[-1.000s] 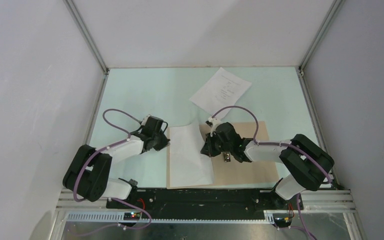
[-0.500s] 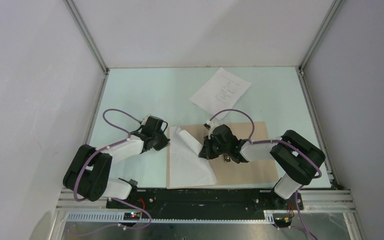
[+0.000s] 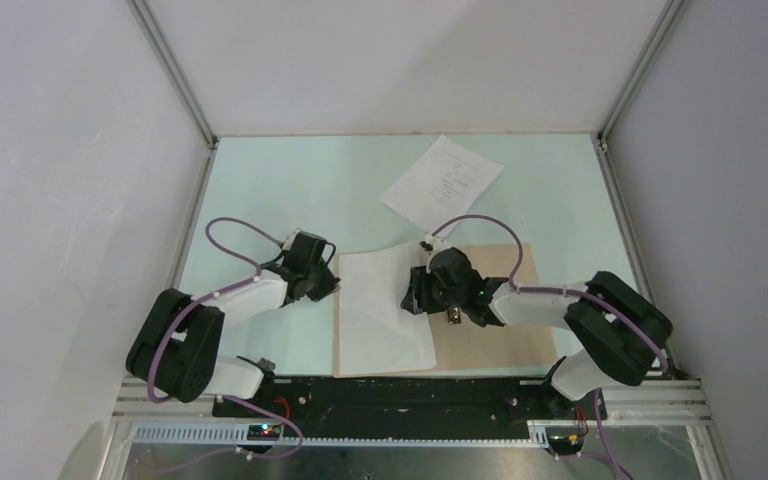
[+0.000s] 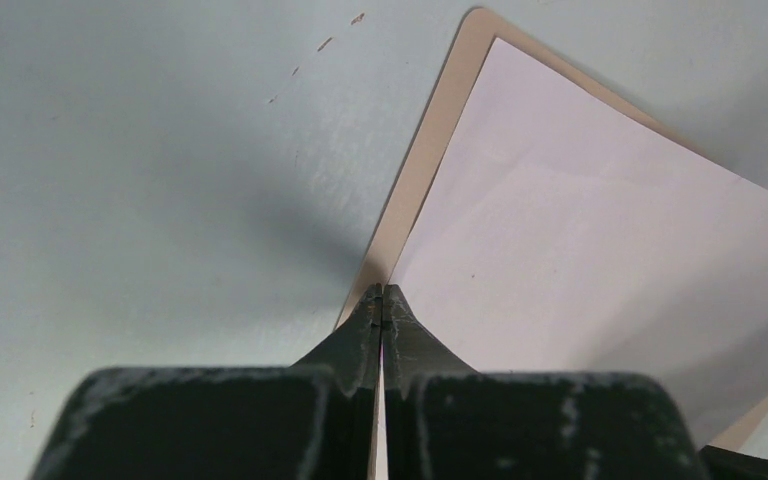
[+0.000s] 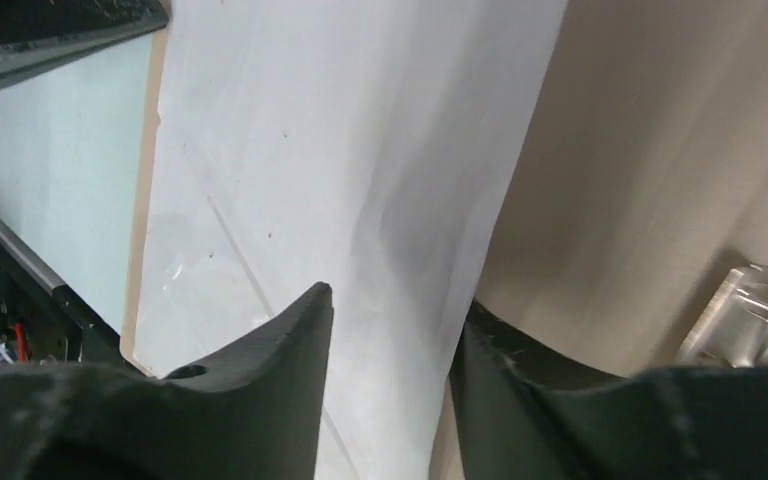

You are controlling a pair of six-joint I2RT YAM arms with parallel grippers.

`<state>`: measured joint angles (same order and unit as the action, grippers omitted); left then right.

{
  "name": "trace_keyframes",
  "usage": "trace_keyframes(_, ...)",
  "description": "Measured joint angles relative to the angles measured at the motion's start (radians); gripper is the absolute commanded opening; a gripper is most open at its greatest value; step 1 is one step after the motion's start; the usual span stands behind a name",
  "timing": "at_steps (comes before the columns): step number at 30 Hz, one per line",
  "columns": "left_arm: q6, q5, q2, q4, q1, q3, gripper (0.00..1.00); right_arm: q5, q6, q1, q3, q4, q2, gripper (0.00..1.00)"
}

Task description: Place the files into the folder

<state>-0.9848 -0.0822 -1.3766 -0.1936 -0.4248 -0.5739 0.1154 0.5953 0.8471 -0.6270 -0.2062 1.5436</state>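
Left fingers: the left fingers (image 4: 345, 355) are shut tight, tips meeting right at the left edge of the folder (image 3: 505, 335), where the paper's edge sits too. Can't tell if they've actually got anything pinched.
Right fingers: the right fingers (image 5: 290, 340) are spread apart with nothing in them. The sheet's right edge runs under the gap between them.
Blank sheet: the blank sheet (image 3: 380, 315) lies on the open folder's left half, between the two sets of fingers, a bit skewed, its far corner poking past the folder's edge.
Printed sheet: the printed sheet (image 3: 442, 182) is on the worktop (image 3: 280, 190), well beyond the right fingers and not touching the folder.
Metal clip: the metal clip (image 5: 750, 310) sits just off to the side of the right fingers, on bare cardboard.
Progress: I'd say roughly half done, one sheet in and one to fetch.
Risk 1: paper this thin is slippery. If the right fingers pull away while brushing that edge, they could drag the sheet off square or out of the folder.
Risk 2: the left fingers are so close to the folder edge that a sideways nudge could shove the folder and whatever's on it.
Risk 3: the printed sheet lies flat, so pinching it could crumple it or just skate it further off.
Risk 4: the poking-out corner could get creased when the folder closes.
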Motion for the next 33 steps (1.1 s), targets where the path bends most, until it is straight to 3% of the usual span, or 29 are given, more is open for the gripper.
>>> trace_keyframes(5, 0.017, 0.0, 0.0, -0.009, 0.0, -0.006, 0.0, -0.114, 0.015, -0.007, 0.0, 0.132, -0.141, 0.58)
trace_keyframes(7, 0.031, -0.001, 0.0, -0.024, 0.0, -0.014, 0.06, -0.165, 0.025, -0.013, 0.0, 0.2, -0.203, 0.58)
trace_keyframes(11, 0.072, 0.0, 0.002, -0.09, 0.0, -0.05, 0.25, -0.284, 0.063, -0.035, 0.0, 0.348, -0.301, 0.56)
trace_keyframes(14, 0.103, -0.002, 0.022, -0.137, -0.019, -0.11, 0.38, -0.35, 0.095, -0.071, 0.0, 0.456, -0.325, 0.44)
trace_keyframes(20, 0.117, -0.01, 0.03, -0.156, -0.165, -0.273, 0.39, -0.381, 0.116, -0.104, 0.0, 0.537, -0.278, 0.43)
trace_keyframes(24, 0.102, 0.0, -0.032, -0.148, -0.248, -0.318, 0.38, -0.375, 0.129, -0.089, 0.0, 0.531, -0.21, 0.31)
trace_keyframes(33, 0.086, 0.073, -0.106, -0.102, -0.274, -0.27, 0.37, -0.389, 0.187, 0.019, -0.07, 0.469, -0.083, 0.22)
